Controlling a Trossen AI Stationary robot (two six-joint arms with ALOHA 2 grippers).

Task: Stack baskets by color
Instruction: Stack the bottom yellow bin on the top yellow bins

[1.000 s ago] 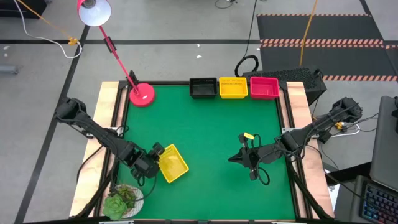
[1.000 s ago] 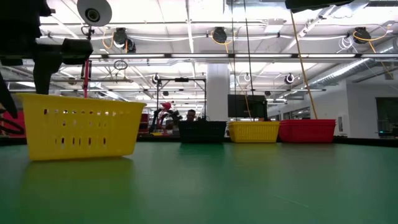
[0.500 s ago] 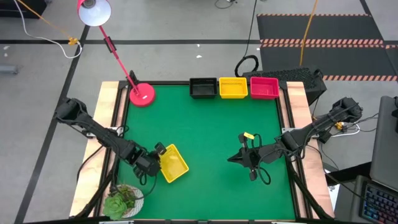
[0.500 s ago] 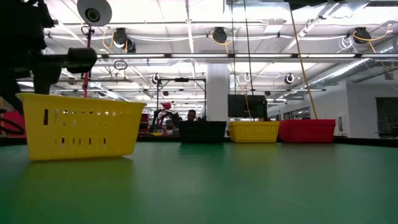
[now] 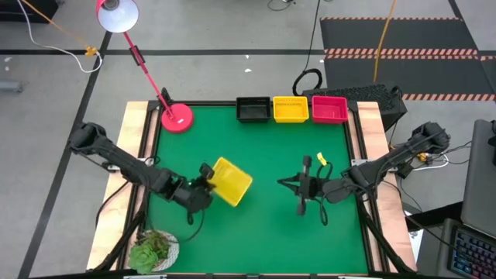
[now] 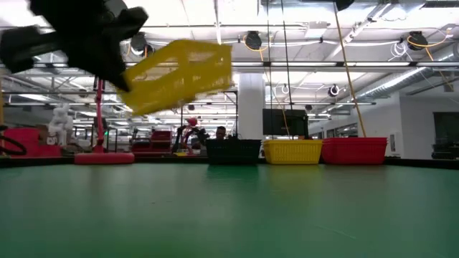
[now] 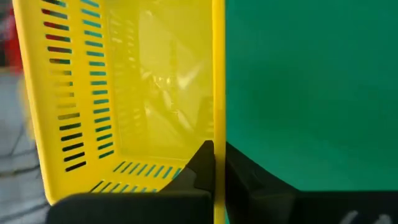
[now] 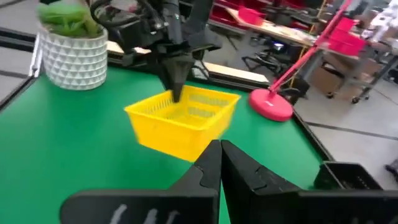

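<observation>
Carrying a yellow slotted plastic basket (image 5: pixel 231 181), left jaws clamped on its near rim.
High view: yellow stack (image 5: pixel 291 109) lies back-centre on the green desk (image 5: pixel 263 147); low view: basket airborne, tilted; right gripper (image 5: pixel 302 186) clenched, empty.

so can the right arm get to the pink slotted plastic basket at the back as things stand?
Probably yes: the right claw is shut and empty, and bare green mat lies between it and the pink slotted plastic basket.

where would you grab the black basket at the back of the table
Pinch one long rim wall of the black basket, coming straight down from above. It sits upright and open-topped, its right side close against the yellow basket, so the near rim is the freest edge.
</observation>
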